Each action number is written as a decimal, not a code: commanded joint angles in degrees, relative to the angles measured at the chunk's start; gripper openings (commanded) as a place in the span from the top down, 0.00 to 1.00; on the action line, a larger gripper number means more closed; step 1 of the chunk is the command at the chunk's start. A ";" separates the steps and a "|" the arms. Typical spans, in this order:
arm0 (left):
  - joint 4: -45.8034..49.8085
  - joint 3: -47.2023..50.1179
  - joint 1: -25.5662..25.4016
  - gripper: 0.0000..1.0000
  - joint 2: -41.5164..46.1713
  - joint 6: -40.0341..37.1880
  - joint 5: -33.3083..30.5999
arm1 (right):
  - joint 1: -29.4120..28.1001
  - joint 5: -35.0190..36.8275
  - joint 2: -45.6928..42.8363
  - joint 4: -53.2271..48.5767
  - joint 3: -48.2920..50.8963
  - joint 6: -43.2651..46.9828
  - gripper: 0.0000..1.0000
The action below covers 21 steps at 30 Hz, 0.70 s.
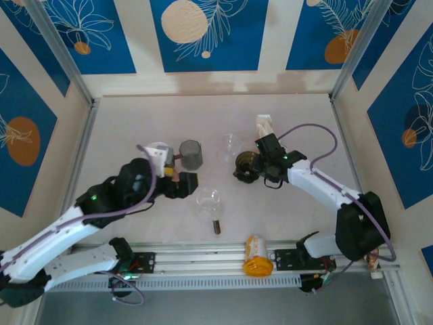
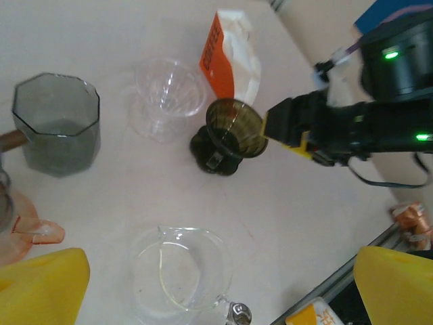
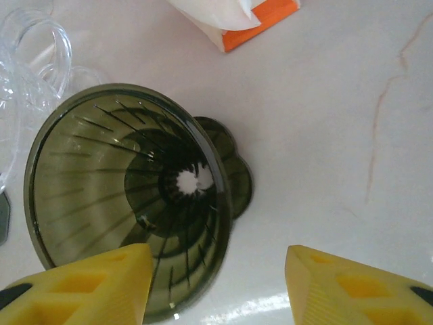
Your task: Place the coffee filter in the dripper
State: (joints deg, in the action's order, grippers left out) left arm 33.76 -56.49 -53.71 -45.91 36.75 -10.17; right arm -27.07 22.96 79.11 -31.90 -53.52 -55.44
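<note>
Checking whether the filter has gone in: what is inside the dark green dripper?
Nothing is in the dripper: its bare ribbed walls and open drain hole show, with no paper filter. One yellow finger of the right gripper covers part of the near rim.

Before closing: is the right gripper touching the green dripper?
Cannot tell. In the right wrist view one finger of the right gripper overlaps the dripper rim, hiding any contact; the other finger stands clear.

Empty translucent olive-green dripper (image 3: pixel 81 176), ribbed inside, scalloped base.
</note>
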 commanded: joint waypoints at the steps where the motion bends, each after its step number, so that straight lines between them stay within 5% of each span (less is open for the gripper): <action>1: 0.70 4.37 -0.36 0.00 6.09 -0.13 -3.26 | 0.60 -0.94 3.25 0.91 -2.48 -2.39 0.47; 6: 0.25 8.09 -0.37 0.00 12.22 0.68 -5.02 | 1.14 -1.73 7.77 0.85 -3.17 -3.20 0.57; 16: 3.57 7.96 -0.36 0.00 13.86 -0.35 -5.91 | 1.35 -1.79 4.54 -0.65 -1.22 -0.91 0.97; 21: 4.12 8.63 -0.34 0.00 15.65 -0.41 -5.88 | 1.04 -3.87 -2.85 -4.83 -1.18 4.92 1.00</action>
State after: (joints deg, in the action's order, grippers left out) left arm 36.67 -48.23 -53.71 -31.46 37.06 -15.11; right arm -26.06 20.84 80.97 -32.80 -54.72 -54.48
